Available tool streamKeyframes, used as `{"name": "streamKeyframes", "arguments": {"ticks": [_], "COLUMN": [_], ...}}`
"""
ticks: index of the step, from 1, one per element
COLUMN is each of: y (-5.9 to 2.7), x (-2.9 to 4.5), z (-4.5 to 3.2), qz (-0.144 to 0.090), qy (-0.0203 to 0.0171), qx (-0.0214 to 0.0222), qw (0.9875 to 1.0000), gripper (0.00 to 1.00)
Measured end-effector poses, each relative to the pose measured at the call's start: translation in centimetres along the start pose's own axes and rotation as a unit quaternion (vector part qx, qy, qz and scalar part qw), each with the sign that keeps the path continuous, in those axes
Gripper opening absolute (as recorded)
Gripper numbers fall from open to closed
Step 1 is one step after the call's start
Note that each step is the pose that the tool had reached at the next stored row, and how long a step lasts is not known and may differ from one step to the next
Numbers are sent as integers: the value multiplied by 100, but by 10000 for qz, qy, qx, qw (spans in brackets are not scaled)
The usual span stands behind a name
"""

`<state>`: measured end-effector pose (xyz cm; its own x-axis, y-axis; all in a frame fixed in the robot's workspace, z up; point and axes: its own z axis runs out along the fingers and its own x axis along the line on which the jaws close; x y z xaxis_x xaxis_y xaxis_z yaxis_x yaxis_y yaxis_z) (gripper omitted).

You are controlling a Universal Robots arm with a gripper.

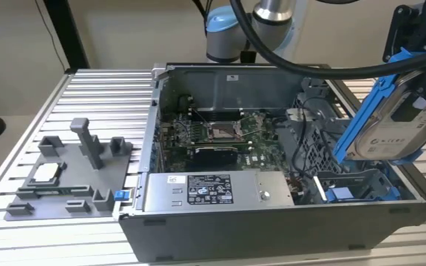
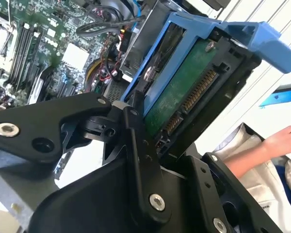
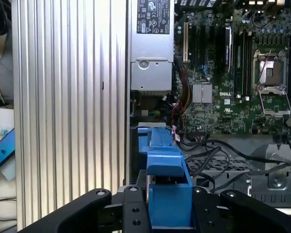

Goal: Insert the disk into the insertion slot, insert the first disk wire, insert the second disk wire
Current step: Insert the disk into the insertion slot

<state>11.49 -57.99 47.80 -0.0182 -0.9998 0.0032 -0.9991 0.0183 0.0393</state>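
One gripper (image 1: 422, 102), clamped on the one disk (image 1: 390, 136), held it upright over the open case (image 1: 272, 233). The one slot (image 1: 355, 191) lay just below the disk, apart from it.

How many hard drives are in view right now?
1: the silver-grey hard drive in a bright blue plastic carrier, gripped by the end effector, upright above the open grey computer case at the exterior view's right. Others may be hidden inside.

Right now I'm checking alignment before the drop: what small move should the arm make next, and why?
Probably line the disk up over the slot first: the gripper holds it upright, well above the insertion slot with its blue rails.
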Motion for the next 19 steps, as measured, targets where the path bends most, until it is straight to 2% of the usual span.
{"name": "streamKeyframes", "arguments": {"ticks": [6, 19], "y": [-10, -11], "x": [18, 28], "z": [47, 70], "qz": [0, 0], "qy": [1, 0], "qx": [0, 0], "qw": [10000, 10000], "gripper": [0, 0]}}
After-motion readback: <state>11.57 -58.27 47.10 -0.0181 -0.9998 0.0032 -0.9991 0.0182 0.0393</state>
